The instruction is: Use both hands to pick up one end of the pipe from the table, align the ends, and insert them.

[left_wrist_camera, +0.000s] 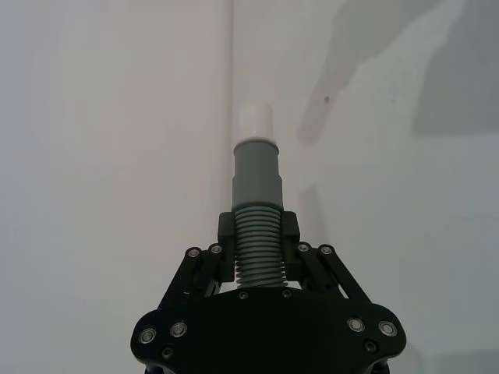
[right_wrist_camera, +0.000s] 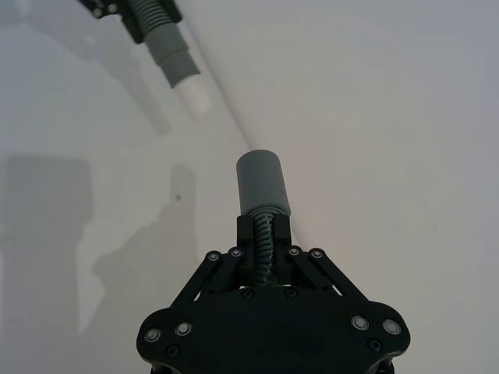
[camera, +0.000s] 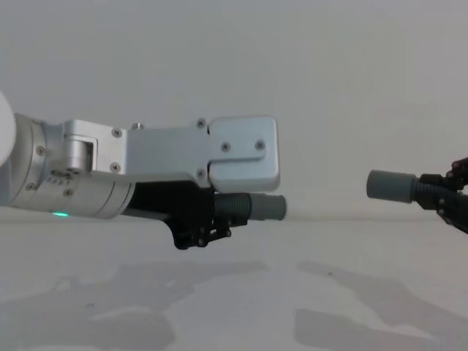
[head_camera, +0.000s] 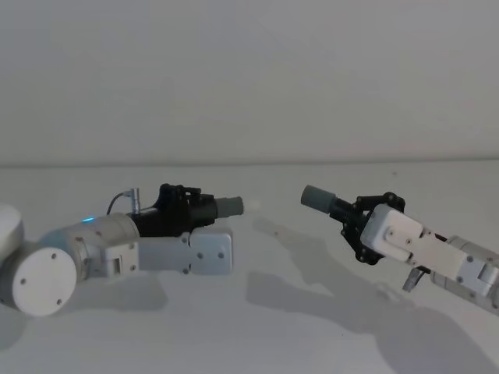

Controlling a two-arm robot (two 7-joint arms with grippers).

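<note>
Tabletop [head_camera: 257,335], white and plain, lies beneath everything, with soft shadows of both arms falling on it. Over the tabletop's left side the left arm [head_camera: 93,245] reaches in level, silver and cylindrical, with a small light [camera: 58,214] glowing on its casing. Over the tabletop's right side the right arm [head_camera: 460,265] comes in at a slant, its wrist raised toward the middle.

The left pincer [left_wrist_camera: 257,230] is closed on the ribbed stretch of the left pipe piece [left_wrist_camera: 257,257] and holds it clear above the tabletop. The right pincer [right_wrist_camera: 265,230] is likewise clamped on the ribbed part of the right pipe piece [right_wrist_camera: 265,238], also lifted off the tabletop.

Beyond the left pincer's fingertips sticks out a smooth grey collar [left_wrist_camera: 256,175], and from that a narrower white tip [left_wrist_camera: 256,121], pointing toward the tabletop's right side. From the right pincer projects the plain grey socket [right_wrist_camera: 263,181], its open end turned toward the tabletop's left side. Seen from the chest, the two ends face each other above the middle of the tabletop at roughly the same height, with the socket a touch higher. They are apart, with open space between them, and not yet joined.
</note>
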